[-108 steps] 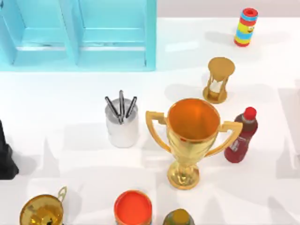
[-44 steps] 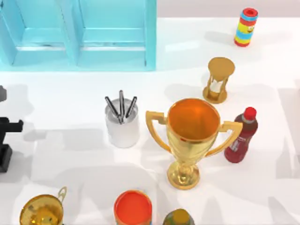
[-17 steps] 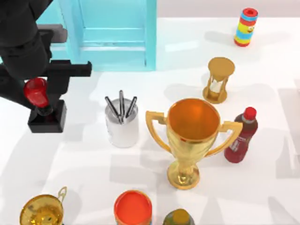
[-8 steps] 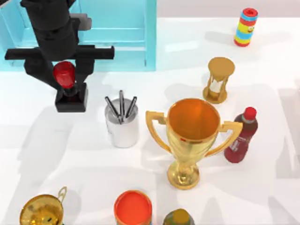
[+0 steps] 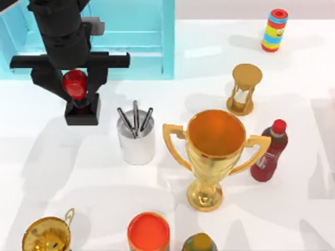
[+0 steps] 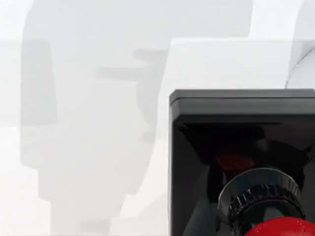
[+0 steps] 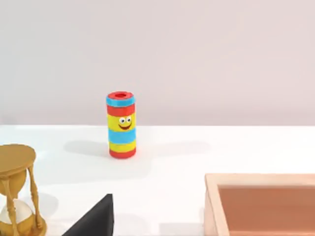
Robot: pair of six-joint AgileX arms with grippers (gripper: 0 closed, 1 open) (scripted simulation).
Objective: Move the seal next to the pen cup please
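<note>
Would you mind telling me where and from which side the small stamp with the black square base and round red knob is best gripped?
Grip the round glossy red knob of the seal from straight above, as the left gripper does now. The knob stands upright above the wider black square base, so fingers closing on its sides get a narrow hold while the flat base stays level for setting down beside the white cylindrical pen cup.

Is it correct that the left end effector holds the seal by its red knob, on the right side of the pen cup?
Not quite. In the top view the left end effector does hold the seal by its red knob, but it is on the left side of the pen cup, not the right.
</note>
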